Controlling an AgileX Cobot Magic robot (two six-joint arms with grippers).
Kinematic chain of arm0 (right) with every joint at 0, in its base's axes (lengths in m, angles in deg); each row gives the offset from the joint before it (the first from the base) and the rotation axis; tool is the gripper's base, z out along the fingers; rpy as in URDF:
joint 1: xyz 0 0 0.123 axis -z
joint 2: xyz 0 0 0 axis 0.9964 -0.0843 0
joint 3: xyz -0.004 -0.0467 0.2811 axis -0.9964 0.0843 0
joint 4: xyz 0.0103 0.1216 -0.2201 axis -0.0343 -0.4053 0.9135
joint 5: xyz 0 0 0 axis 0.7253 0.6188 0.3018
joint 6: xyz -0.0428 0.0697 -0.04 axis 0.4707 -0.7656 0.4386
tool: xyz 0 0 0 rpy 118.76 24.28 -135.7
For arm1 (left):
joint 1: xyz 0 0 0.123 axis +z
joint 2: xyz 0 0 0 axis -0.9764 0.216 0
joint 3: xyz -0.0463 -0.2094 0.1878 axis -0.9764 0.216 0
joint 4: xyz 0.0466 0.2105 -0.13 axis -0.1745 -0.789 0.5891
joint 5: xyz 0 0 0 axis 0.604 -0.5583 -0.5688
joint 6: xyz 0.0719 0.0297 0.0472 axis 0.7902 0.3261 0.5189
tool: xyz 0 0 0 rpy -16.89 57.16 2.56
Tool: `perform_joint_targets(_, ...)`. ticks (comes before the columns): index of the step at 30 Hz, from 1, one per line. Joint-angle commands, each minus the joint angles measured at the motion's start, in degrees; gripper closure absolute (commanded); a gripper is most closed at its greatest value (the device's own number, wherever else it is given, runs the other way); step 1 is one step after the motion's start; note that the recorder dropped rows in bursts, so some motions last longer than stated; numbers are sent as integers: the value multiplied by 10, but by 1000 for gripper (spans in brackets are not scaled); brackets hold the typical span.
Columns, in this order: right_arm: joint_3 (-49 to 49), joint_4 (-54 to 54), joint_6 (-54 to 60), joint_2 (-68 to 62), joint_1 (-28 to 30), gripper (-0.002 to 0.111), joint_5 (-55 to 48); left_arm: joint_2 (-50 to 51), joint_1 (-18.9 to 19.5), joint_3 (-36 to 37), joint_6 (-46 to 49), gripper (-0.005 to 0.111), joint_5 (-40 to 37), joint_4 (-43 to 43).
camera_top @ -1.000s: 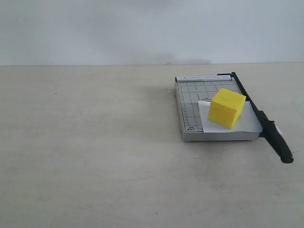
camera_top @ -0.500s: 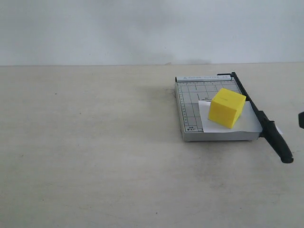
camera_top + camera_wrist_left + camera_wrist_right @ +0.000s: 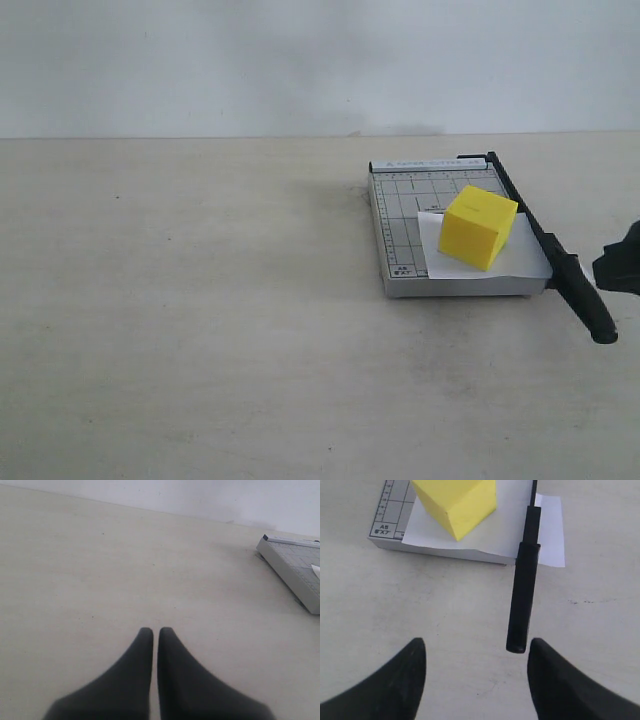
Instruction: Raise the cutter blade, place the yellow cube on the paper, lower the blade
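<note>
**Cube on the paper, blade down, right tool spread by the handle**

From my station the cube sat on the paper, turned a little askew to the grid lines. The paper lay flat on the right half of the base, with one corner sticking out past the blade side. The blade was down along the base's right edge. It crossed over the paper, and its thick handle reached out beyond the near edge of the base, over the tabletop.

My right tool was spread wide with nothing between its fingers. The rounded handle end lay just ahead of the gap, nearer one finger than the other and touching neither. In the exterior view I saw only a dark shape at the right border, just beside the handle. That was probably this same tool, but it was too cropped for me to be sure.

My left tool had its fingers pressed almost together, with a thin slit between them and nothing in it. It hung over bare tabletop, well apart from the base.
</note>
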Motion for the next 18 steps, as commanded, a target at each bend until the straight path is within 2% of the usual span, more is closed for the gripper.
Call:
perform_joint_targets(1, -3, 5, 6, -8, 0, 50, -3, -2, 0, 0, 3, 102, 0, 4)
perform_joint_targets(7, -3, 5, 15, -8, 0, 50, -3, -2, 0, 0, 3, 102, 0, 4)
perform_joint_targets(11, -3, -60, 93, 42, 0, 53, 13, -2, 0, 0, 3, 102, 0, 4)
perform_joint_targets(13, -3, -95, 121, 99, 0, 65, 42, -2, 0, 0, 3, 102, 0, 4)
perform_joint_targets(16, -3, -127, 123, 204, 0, 94, 71, -2, 0, 0, 3, 102, 0, 4)
perform_joint_targets(18, -3, -146, 125, 269, 0, 108, 68, -2, 0, 0, 3, 102, 0, 4)
